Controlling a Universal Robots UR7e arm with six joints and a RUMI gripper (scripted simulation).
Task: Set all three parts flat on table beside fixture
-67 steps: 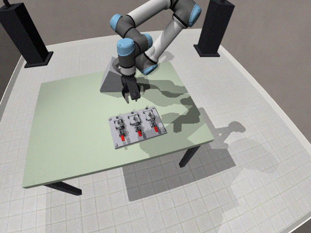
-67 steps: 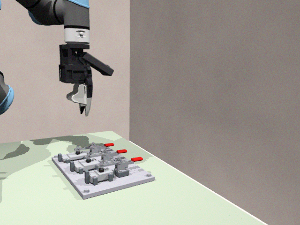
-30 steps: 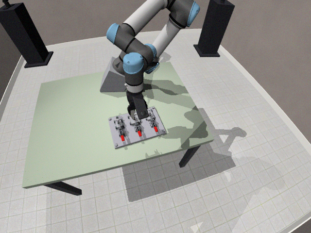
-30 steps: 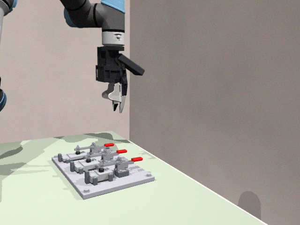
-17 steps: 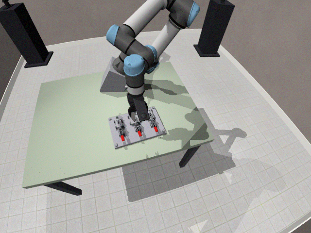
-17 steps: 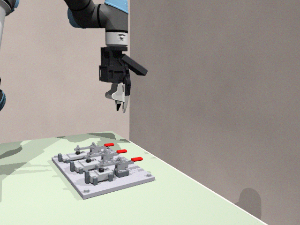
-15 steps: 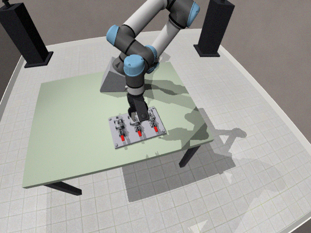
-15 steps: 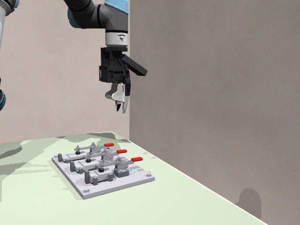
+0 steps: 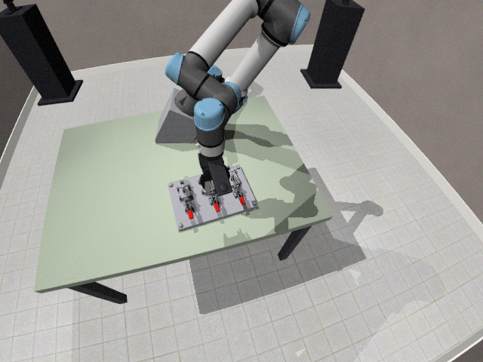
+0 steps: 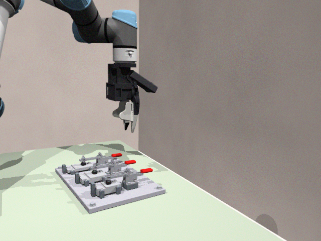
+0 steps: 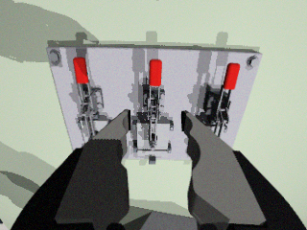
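A grey fixture plate [image 9: 202,219] [image 10: 145,193] [image 11: 120,62] lies on the green table [image 9: 97,175] [image 10: 186,210]. It carries three toggle clamps with red handles: left [image 9: 189,213] [image 11: 81,70], middle [image 9: 216,207] [image 11: 154,72] and right [image 9: 241,200] [image 11: 231,76]. All three clamps are down, each on a small grey part; the nearest part [image 10: 109,188] and the middle part [image 11: 153,136] show clearly. My gripper [image 10: 129,128] [image 11: 155,111] hangs well above the plate, over the middle clamp's part end. Its fingers are partly apart and hold nothing.
The table's right edge [image 10: 207,193] runs close beside the fixture. The robot's base [image 9: 175,121] stands at the table's back. Two black posts [image 9: 35,50] [image 9: 331,42] stand on the floor behind the table.
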